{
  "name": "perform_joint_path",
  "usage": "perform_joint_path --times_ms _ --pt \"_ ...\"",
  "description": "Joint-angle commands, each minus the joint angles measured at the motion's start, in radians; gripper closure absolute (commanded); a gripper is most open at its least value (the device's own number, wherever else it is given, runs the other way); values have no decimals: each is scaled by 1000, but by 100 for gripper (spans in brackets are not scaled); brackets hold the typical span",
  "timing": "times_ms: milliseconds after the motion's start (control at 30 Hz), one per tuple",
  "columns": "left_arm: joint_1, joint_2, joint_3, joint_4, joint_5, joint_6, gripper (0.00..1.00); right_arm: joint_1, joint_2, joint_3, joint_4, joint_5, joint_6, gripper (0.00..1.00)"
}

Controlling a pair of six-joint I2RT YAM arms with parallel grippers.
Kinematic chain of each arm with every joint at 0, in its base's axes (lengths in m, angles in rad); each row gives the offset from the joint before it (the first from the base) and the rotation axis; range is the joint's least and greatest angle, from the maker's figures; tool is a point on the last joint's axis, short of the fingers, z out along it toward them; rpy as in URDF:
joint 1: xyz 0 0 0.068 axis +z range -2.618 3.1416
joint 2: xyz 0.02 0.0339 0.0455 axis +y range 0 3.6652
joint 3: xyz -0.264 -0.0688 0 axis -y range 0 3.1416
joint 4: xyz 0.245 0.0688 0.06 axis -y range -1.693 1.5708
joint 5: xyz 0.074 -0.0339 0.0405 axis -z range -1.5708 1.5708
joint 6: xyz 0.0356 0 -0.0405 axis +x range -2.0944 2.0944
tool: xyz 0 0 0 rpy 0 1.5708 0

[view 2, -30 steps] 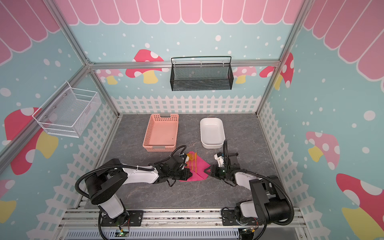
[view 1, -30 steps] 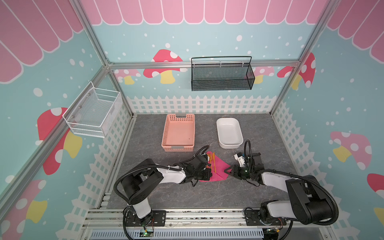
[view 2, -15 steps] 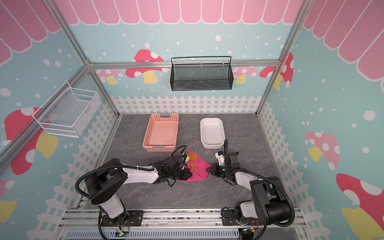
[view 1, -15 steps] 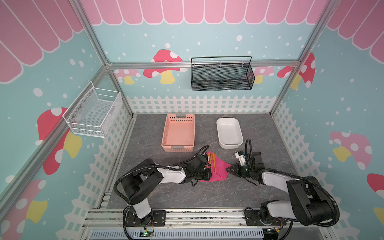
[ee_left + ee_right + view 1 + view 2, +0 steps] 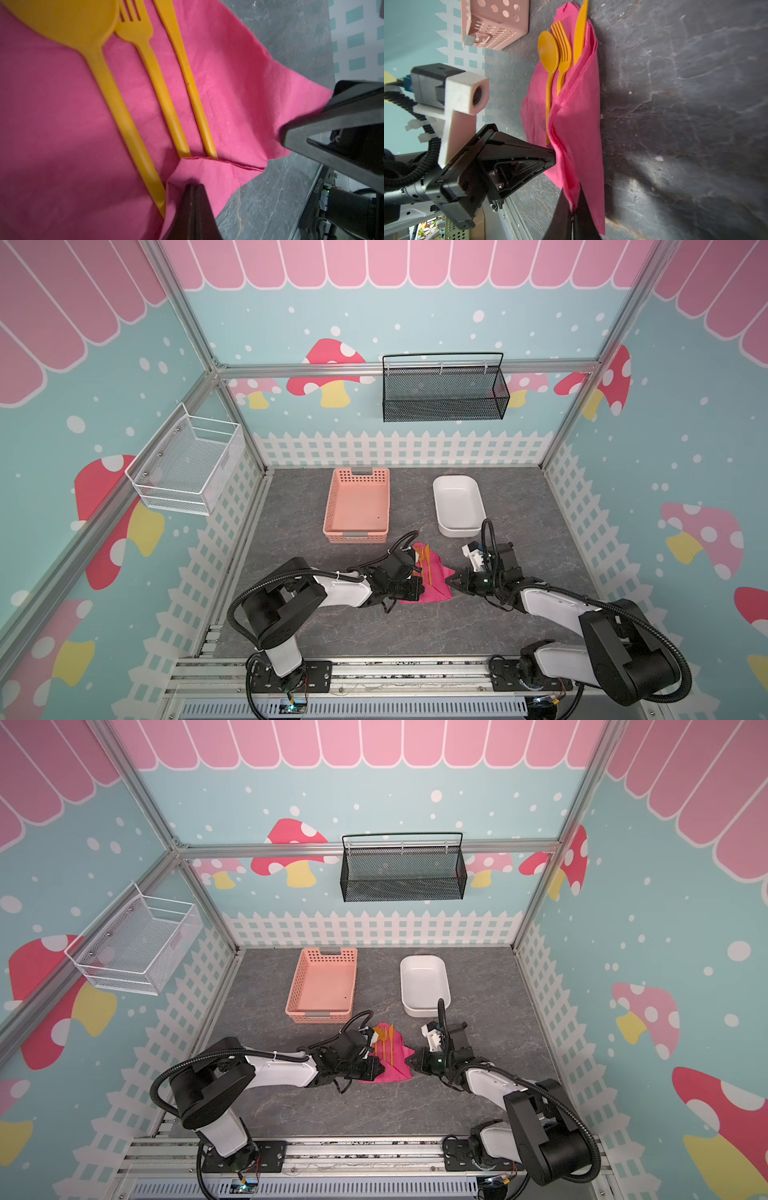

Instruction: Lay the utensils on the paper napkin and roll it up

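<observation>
Grey marbled tabletop (image 5: 374,630): hot-pink paper napkin (image 5: 437,581) lies under orange-yellow plastic utensils (image 5: 424,562); left gripper (image 5: 192,186) and right gripper (image 5: 573,208), jaws pressed together, pinch the napkin's folded near flap and its right edge.

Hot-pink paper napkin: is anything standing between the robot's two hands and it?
Nothing visible does. The left hand and the right hand are each shut on an edge of the thin hot-pink paper napkin, at the folded near flap and the right side, with the orange-yellow plastic utensils lying on it.
</observation>
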Motion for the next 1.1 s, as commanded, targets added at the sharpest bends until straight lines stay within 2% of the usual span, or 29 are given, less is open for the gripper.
perform_joint_path --times_ms 0,200,567,1067 --pt "-4 21 19 8 -9 -7 100 39 -15 37 0 41 44 94" --pt "-5 19 15 11 -8 -7 100 105 -4 70 13 79 100 94" --pt "-5 17 8 19 -8 -8 100 162 21 70 90 121 205 95" --pt "-3 -3 -3 16 -20 -7 100 228 154 88 252 122 287 95"
